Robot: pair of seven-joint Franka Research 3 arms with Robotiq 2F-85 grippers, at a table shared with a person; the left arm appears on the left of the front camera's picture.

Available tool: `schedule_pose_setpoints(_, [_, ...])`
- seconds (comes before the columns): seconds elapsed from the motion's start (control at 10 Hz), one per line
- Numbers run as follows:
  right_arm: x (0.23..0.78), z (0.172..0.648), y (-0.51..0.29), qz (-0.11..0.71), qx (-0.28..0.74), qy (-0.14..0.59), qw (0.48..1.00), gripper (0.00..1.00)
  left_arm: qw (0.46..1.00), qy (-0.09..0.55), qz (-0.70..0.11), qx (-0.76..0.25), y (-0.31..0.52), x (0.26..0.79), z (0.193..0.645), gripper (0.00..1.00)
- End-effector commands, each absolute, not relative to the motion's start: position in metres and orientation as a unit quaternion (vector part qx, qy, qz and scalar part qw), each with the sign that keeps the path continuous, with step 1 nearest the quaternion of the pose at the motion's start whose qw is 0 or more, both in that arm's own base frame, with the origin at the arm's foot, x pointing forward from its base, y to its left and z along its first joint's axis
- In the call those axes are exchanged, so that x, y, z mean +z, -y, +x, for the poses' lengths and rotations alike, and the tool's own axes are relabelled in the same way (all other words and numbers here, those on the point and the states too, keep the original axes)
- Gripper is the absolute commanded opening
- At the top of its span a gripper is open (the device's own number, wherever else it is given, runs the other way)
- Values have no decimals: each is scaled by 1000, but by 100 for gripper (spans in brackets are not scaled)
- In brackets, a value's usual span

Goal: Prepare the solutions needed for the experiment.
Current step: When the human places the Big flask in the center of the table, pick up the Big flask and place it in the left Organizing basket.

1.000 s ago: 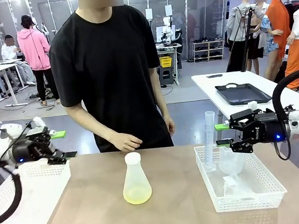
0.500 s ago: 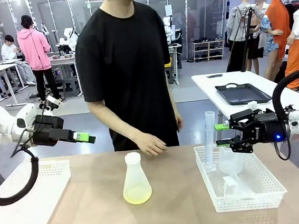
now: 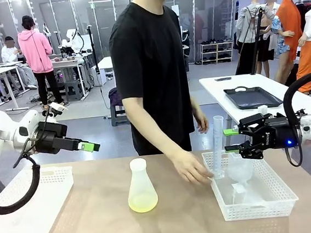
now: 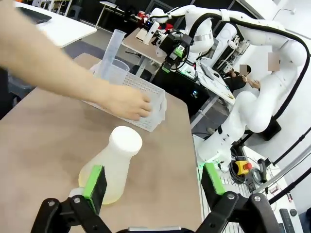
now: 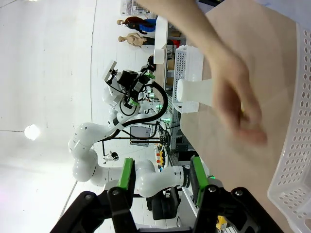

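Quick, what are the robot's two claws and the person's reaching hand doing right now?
Left gripper: open, empty.
Right gripper: open, empty.
Person's hand: at the corner of the white plastic mesh basket; grip cannot be told.

Solutions [image 3: 143, 205] in flask [image 3: 139, 178], cylinder [image 3: 218, 140] in right basket [image 3: 258, 209]

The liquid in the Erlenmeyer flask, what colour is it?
Pale yellow-green liquid; the front view shows it best.
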State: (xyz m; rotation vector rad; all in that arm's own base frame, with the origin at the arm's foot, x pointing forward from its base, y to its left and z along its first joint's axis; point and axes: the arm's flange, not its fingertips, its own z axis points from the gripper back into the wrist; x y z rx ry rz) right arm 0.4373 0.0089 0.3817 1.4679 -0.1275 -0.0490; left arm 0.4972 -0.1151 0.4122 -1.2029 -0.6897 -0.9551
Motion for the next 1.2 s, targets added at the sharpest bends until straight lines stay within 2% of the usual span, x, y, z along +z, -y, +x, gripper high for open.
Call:
schedule_pose_setpoints(0.0, [383,437,-8,671,-21,58,739,58,664,304,-544,-414,116,416,498,100])
schedule_pose_setpoints(0.1, [383,437,-8,671,-21,58,739,58,666,306,-533,-423,115,412,497,100])
schedule_pose_setpoints(0.2, [383,437,-8,671,-21,58,739,58,632,336,-522,-464,129,415,523,100])
schedule_pose_setpoints(0.4, [383,437,-8,671,-21,58,739,58,532,357,-521,-563,150,420,564,100])
schedule_pose_setpoints(0.5, [383,437,-8,671,-21,58,739,58,484,325,-549,-599,156,417,581,100])
schedule_pose_setpoints(1.0, [383,437,-8,671,-21,58,739,58,454,318,-566,-611,213,396,635,100])
schedule_pose_setpoints(1.1, [383,437,-8,671,-21,58,739,58,470,330,-557,-600,200,400,611,100])
